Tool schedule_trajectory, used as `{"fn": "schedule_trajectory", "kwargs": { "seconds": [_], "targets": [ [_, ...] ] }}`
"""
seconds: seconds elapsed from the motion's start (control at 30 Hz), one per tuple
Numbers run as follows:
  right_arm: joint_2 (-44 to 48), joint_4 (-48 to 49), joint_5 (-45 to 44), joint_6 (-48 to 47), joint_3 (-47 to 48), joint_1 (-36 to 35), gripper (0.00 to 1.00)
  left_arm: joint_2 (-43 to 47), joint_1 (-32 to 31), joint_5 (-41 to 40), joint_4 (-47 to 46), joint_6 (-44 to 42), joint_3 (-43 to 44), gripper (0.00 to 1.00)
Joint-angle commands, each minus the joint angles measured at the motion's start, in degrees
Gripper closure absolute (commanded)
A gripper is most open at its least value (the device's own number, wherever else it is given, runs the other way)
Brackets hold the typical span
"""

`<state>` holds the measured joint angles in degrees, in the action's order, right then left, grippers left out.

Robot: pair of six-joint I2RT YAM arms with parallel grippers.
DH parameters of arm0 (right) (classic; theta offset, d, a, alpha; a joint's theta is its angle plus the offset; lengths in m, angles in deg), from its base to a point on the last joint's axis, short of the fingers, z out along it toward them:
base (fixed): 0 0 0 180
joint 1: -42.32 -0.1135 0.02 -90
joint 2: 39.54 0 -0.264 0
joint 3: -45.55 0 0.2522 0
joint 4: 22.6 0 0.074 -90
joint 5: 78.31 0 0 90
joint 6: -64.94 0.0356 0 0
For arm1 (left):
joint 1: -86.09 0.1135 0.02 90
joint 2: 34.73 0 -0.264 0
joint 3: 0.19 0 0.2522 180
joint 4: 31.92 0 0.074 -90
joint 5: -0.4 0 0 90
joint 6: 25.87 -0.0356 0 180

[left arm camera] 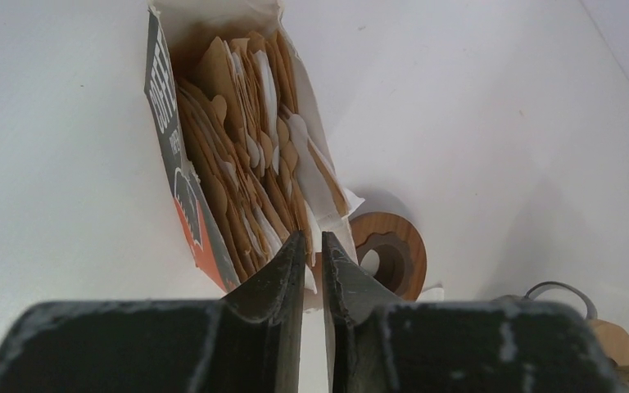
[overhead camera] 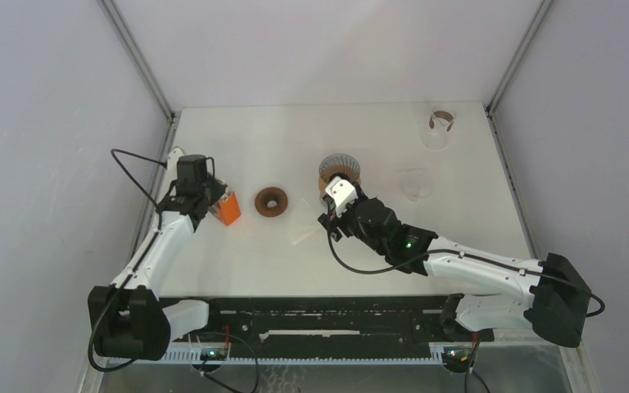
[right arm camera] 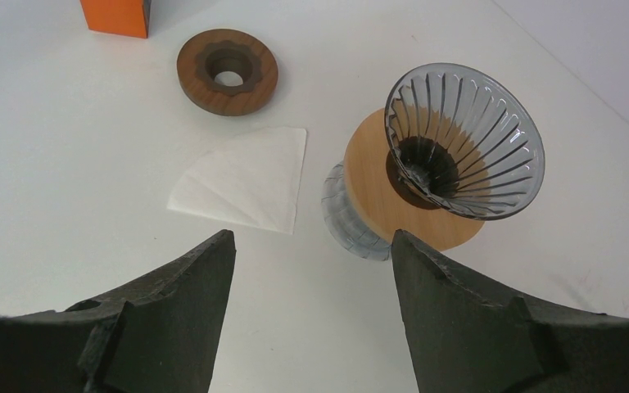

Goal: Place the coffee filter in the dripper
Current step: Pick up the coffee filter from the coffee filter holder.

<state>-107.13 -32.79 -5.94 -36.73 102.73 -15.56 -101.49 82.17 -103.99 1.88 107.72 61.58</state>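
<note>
**Two arms at a white table (overhead camera: 254,131), seen from above and from each wrist.**

The left gripper (left arm camera: 312,239) is poised at the open mouth of an orange-and-black box (left arm camera: 182,184) packed with brown and white paper filters (left arm camera: 237,139). Its jaws are drawn narrow, with only a thin slit between them. The fingertips hover just above the front filters, but whether a sheet is pinched cannot be told.

The right gripper (right arm camera: 311,237) hangs above the table with its jaws spread wide and nothing between them.

One white coffee filter (right arm camera: 242,180) lies flat on the table, folded into a fan shape. It lies apart from both grippers, between a dark wooden ring (right arm camera: 227,71) and the dripper (right arm camera: 463,139).

The dripper is a ribbed, smoky glass cone set in a pale wooden collar, just beside the filter's straight edge. No filter shows inside the cone. The wooden ring lies flat near the box.

Toward the far right of the table stand two clear glass vessels, one (overhead camera: 440,127) at the back corner and one (overhead camera: 415,184) nearer the dripper.
</note>
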Motion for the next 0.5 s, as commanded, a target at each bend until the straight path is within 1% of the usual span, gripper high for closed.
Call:
{"fn": "schedule_trajectory", "kwargs": {
  "seconds": [0.0, 0.1, 0.27, 0.47],
  "targets": [
    [0.00, 2.28, 0.21, -0.69, 0.02, -0.39, 0.22, 0.87, 0.54, -0.64, -1.05, 0.53, -1.21, 0.83],
    [-0.07, 2.09, 0.19, -0.73, 0.07, -0.46, 0.22, 0.43, 0.50, 0.40, -1.82, 0.80, -1.12, 0.82],
    [0.00, 2.06, 0.12, -0.73, 0.02, -0.47, 0.22, 1.59, 0.75, 0.66, -3.69, 1.75, -1.53, 0.76],
    [-0.17, 2.07, 0.22, -0.82, 0.01, -0.54, 0.22, 1.16, 2.73, 3.21, -6.31, 3.80, -2.66, 0.75]
  ]
}}
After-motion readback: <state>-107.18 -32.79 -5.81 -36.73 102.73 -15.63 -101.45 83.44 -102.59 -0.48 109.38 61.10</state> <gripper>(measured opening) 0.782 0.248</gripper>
